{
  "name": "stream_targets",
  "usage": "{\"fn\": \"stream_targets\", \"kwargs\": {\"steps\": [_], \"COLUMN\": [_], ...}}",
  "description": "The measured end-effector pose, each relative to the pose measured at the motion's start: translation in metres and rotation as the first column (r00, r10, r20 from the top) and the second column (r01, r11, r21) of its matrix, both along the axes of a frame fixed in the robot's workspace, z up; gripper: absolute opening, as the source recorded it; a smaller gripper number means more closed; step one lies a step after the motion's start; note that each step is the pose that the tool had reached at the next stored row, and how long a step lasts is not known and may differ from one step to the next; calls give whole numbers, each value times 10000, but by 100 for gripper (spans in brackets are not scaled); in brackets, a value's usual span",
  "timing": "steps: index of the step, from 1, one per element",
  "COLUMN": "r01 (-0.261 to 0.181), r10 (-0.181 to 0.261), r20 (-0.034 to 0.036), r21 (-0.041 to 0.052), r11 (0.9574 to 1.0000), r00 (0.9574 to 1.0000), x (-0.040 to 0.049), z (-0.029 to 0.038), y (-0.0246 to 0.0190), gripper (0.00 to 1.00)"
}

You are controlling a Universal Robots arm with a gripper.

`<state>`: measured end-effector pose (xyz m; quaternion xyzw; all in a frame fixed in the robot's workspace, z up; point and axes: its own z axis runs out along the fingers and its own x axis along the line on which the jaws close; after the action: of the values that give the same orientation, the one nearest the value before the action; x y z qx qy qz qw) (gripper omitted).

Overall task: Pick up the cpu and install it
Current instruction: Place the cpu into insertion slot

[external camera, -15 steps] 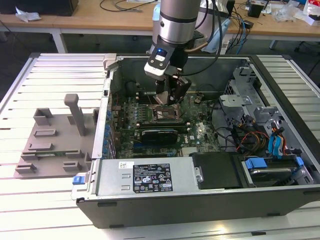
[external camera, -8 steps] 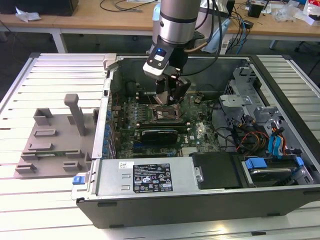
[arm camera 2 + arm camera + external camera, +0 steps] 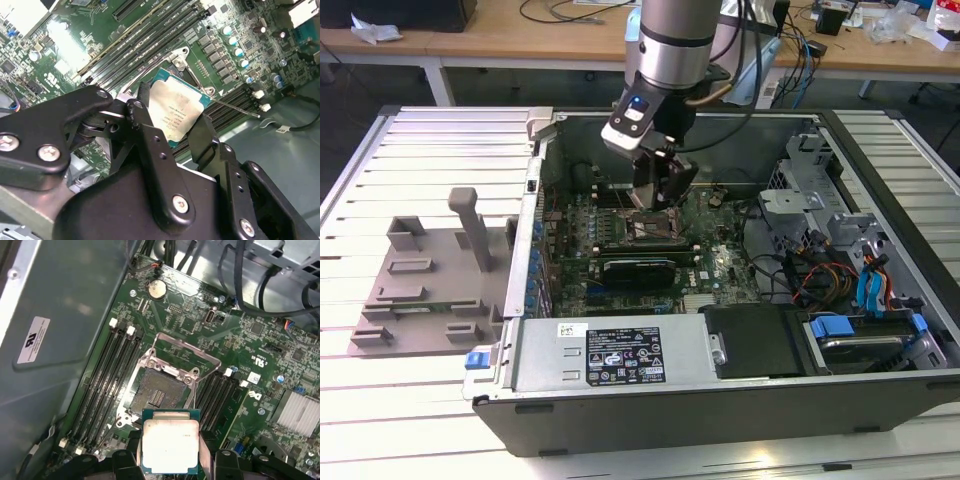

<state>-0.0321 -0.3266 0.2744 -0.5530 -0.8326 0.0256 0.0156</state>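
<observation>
The cpu (image 3: 170,447), a pale silver square with a thin green rim, is clamped between my gripper's (image 3: 170,439) black fingers (image 3: 131,449). It hangs just off the open socket (image 3: 159,390), whose metal load frame is swung up. In the second wrist view the cpu (image 3: 181,100) sits tilted between the same fingers (image 3: 144,107), above the motherboard. In the exterior view my gripper (image 3: 658,200) reaches down into the open computer case, right over the socket (image 3: 650,232).
Memory slots (image 3: 107,372) flank the socket on both sides. A long black block (image 3: 638,268) lies on the board near the socket. A grey tray (image 3: 430,285) rests outside the case at the exterior view's left. Cables and a drive cage (image 3: 820,215) crowd the exterior view's right.
</observation>
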Motion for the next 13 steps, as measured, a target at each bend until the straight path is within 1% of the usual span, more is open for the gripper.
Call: {"fn": "stream_targets", "kwargs": {"steps": [2,5,7,9,13], "r01": [186,693,1011,1226,1541], "r10": [-186,-693,-1011,-1226,-1541], "r20": [0,1,3,4,6], "r21": [-3,-25,-44,-55,-70], "r11": [9998,9976,9949,9924,9880], "r00": [9998,9976,9949,9925,9880], "x": [0,0,0,0,0], "z": [-1,-4,-5,-6,-7], "y": [0,0,0,0,0], "gripper": [55,55,55,55,55]}}
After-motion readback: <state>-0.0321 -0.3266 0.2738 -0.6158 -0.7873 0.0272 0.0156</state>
